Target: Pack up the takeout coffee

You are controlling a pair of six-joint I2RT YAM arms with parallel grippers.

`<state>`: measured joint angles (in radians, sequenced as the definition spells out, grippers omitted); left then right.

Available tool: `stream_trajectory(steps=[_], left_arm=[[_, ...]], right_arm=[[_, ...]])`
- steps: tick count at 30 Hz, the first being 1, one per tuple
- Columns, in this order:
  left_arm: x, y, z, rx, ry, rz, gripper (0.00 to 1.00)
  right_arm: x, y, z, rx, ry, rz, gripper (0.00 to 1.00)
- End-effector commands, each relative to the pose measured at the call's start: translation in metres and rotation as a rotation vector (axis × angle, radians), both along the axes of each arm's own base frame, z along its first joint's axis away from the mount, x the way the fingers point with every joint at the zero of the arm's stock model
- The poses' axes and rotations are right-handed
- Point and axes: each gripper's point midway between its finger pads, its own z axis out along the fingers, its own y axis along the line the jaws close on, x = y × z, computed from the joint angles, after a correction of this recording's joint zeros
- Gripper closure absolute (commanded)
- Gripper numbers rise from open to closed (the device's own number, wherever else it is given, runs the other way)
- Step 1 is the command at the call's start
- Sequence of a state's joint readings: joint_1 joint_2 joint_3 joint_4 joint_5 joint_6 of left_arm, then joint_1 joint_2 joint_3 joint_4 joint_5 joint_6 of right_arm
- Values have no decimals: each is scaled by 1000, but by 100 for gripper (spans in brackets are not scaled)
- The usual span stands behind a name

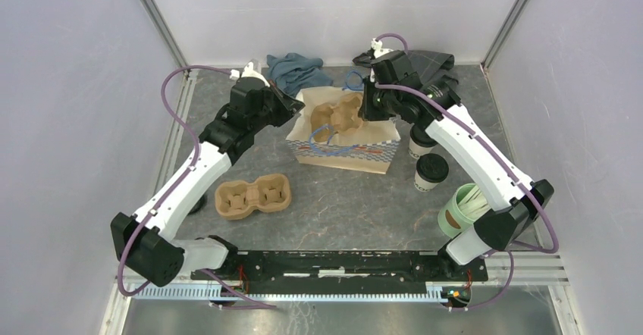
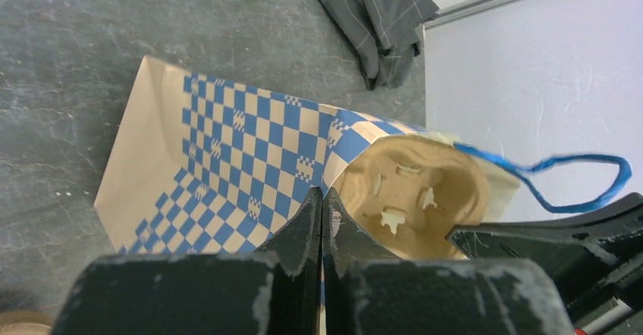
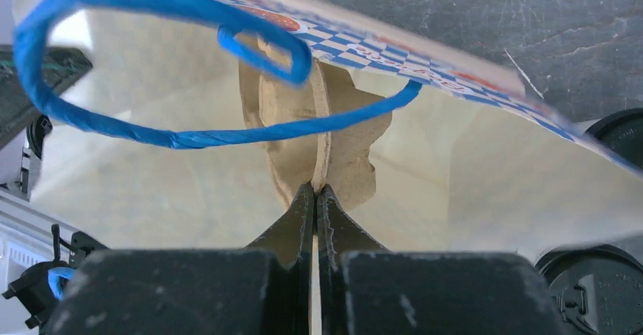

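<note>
Showing mint-green cup (image 1: 459, 212) and spare carrier (image 1: 252, 196) idle on table near arm bases. Just beyond, showing takeout coffee (image 1: 431, 171) upright, lidded, beside paper bag (image 1: 345, 147), not yet packed. Farther back, pinching bag rim with left gripper (image 2: 322, 198), fingers pressed together on paper, probably steadying mouth open. Clamping cardboard carrier (image 3: 349, 164) inside bag with right gripper (image 3: 315, 191), fingers closed on its edge, likely seating it for cup. Leaving coffee outside bag, near right fingers but untouched, well apart from left.

bag (image 1: 345, 155): tan, blue-white checks | carrier (image 1: 339, 117): brown | takeout coffee (image 1: 431, 170): white, black lid
</note>
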<state>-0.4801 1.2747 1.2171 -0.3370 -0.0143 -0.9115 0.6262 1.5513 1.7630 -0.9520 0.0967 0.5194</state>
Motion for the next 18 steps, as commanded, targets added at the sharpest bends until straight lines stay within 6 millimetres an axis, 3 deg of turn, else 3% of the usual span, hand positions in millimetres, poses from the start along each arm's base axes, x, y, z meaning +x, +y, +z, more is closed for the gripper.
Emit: stream_trajectory(steps=[1,9,18], left_arm=[[-10,-11,20,-99,-26,-44,98],[-14,-15,25,-137,-19,-60,98],[-17,-7,23,-122,3,-22,98]], right_arm=[[12,11,25,47,-96,-30,100],[11,32,-7,100,-70,-13,100],[12,37,-45,167,-29,-22,100]])
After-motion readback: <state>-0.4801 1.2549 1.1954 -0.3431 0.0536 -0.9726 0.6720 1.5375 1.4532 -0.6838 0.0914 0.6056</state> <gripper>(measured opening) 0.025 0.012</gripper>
